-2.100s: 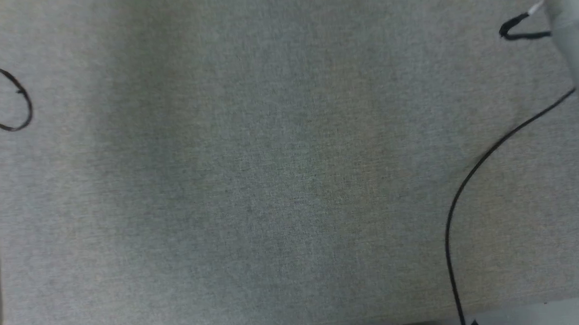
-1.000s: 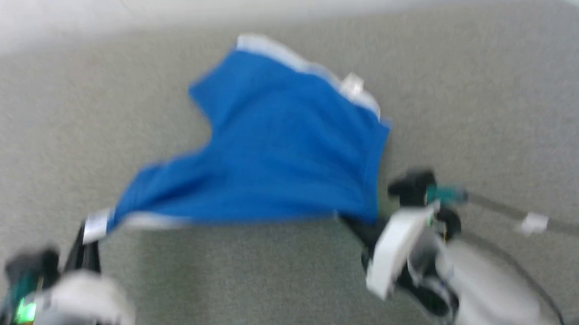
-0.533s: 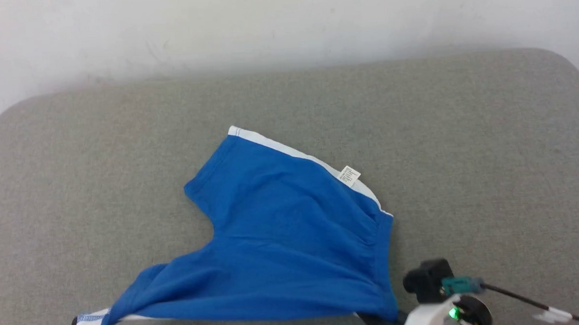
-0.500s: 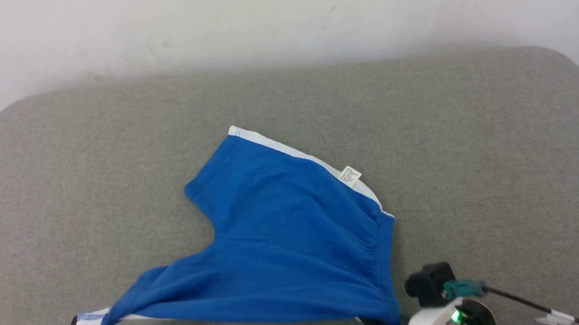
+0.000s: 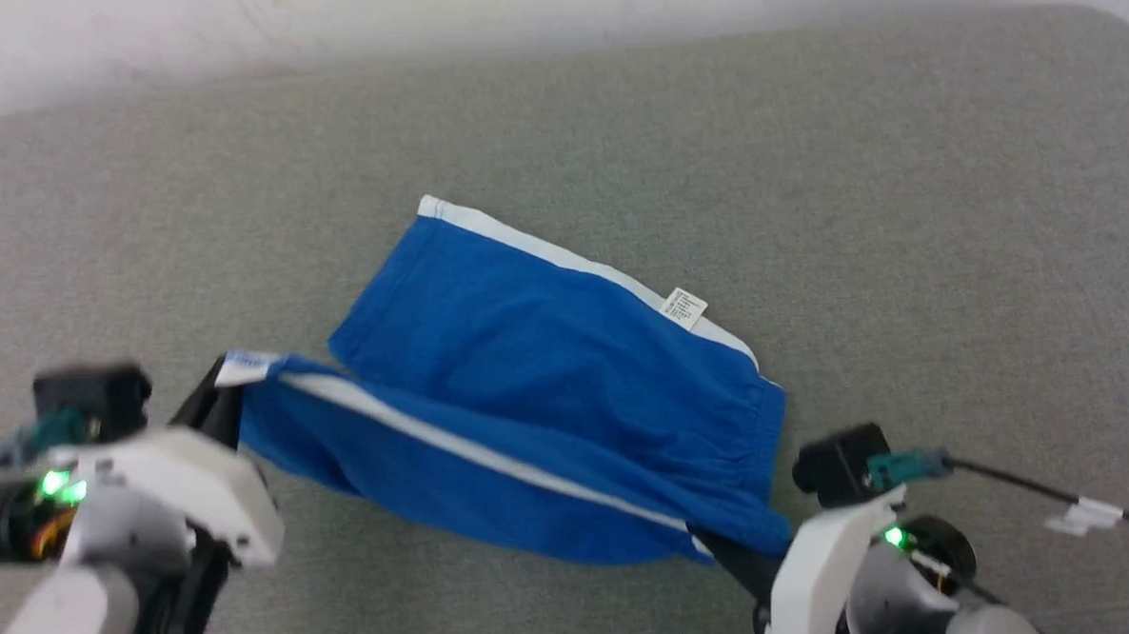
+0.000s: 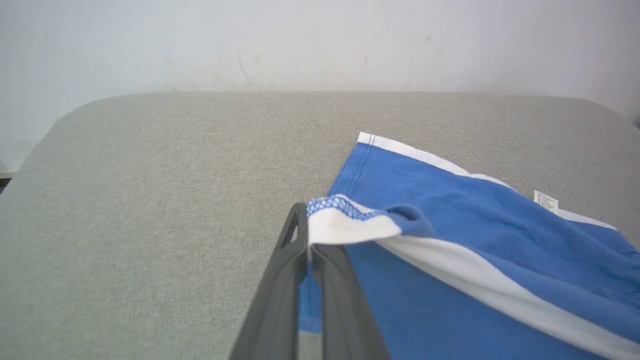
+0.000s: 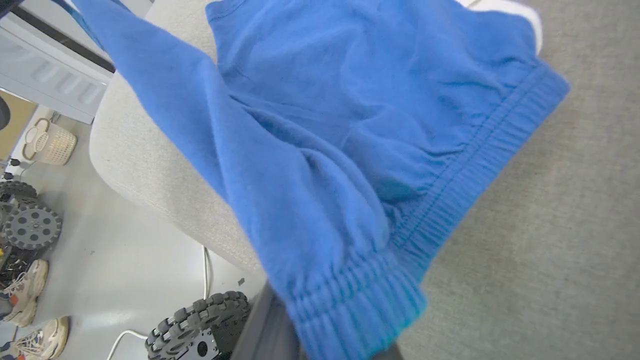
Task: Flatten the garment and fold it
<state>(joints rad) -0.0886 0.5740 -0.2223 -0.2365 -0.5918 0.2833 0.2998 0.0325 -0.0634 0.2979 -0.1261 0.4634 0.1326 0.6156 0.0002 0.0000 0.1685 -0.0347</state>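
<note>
Blue garment [image 5: 531, 414] lies mid-table [image 5: 902, 197], its near side lifted — left gripper [image 5: 223, 394] clamps the white-striped leg hem, right gripper [image 5: 722, 550] clamps the waistband corner, probably to fold the near side over toward the far side. Its label [image 5: 685, 308] faces the table's far edge. A cable [image 5: 1000, 482] trails over the table's right — a possible snag.

Soft matt knit cloth in the garment [image 5: 550, 422], gathered and ribbed along its waistband [image 7: 465, 165], over the coarse, matt woven cover of the bench [image 5: 902, 197], with smooth matt dark plastic on the fingers [image 6: 280, 290] of the left claw [image 6: 306, 240] at 8 o'clock.
</note>
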